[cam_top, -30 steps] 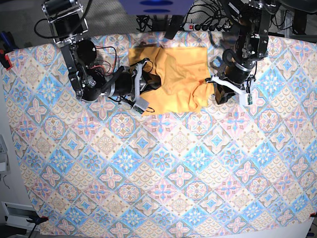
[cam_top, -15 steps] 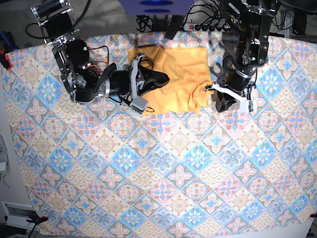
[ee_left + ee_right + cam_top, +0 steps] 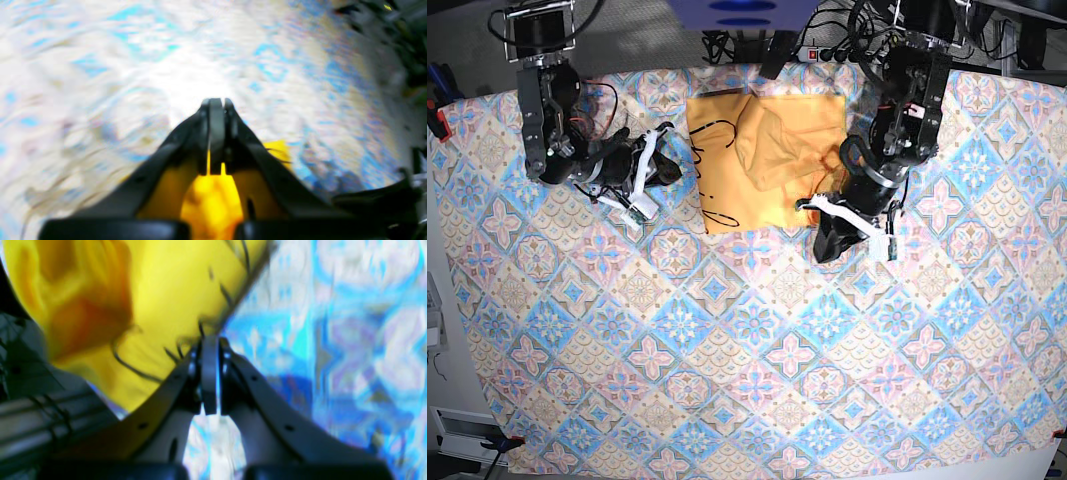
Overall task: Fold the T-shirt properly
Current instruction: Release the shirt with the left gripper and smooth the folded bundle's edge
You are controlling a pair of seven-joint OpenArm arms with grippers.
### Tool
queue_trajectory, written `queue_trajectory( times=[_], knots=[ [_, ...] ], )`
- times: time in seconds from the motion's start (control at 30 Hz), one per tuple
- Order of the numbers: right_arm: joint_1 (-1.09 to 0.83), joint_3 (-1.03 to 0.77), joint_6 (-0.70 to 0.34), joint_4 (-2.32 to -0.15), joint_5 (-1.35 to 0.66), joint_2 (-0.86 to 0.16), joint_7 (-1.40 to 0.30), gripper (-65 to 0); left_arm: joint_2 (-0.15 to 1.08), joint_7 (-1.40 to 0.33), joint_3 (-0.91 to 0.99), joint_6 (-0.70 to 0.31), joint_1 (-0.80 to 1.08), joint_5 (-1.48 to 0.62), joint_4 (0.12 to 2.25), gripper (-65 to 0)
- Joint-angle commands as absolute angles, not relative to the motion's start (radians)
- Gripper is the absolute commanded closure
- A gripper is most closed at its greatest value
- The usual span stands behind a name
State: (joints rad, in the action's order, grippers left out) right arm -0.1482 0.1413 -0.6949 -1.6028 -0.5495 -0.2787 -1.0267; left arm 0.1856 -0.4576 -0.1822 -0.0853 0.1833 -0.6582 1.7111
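The left tool (image 3: pixel 213 140) is closed and holds nothing, near the T-shirt (image 3: pixel 767 160). The right tool (image 3: pixel 210 386) is closed and holds nothing, beside the shirt. A pull by the left tool would not undo the fold.

Both arms: black housings with rounded joint modules. Right arm (image 3: pixel 552 120) carries thin red and black wires looped along its joints, with a boxy black module at the top. Left arm (image 3: pixel 907 100) has black cabling at its upper end. Each gripper, left gripper (image 3: pixel 216 106) and right gripper (image 3: pixel 209 343), has tapered black fingers with small round screw holes; white plates flank them in the base view.
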Motion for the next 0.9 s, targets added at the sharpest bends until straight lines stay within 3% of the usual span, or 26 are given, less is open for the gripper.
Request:
queue_trajectory(
  times=[0.0,0.3,0.5,0.87],
  knots=[
    [-0.133,0.136,-0.698,-1.618,-0.567,-0.275,-1.006,-1.1,0.174,-0.433,-0.202,-0.096,0.157,-0.662,1.728,0.0],
    [-0.133,0.134,-0.698,-1.618,-0.561,-0.269,-1.006,-1.1,0.168,-0.576,-0.409,-0.096,0.058,-0.662,1.690,0.0],
    [-0.130,0.134,-0.698,-1.620,-0.561,-0.271,-1.006,-1.1,0.186,-0.707,-0.404,-0.094,0.082,-0.664,1.704,0.0],
    [-0.116,0.116,-0.698,-1.618,-0.561,-0.272,-1.006,-1.1,0.337,-0.832,-0.341,-0.090,0.236,-0.664,1.831,0.0]
  ],
)
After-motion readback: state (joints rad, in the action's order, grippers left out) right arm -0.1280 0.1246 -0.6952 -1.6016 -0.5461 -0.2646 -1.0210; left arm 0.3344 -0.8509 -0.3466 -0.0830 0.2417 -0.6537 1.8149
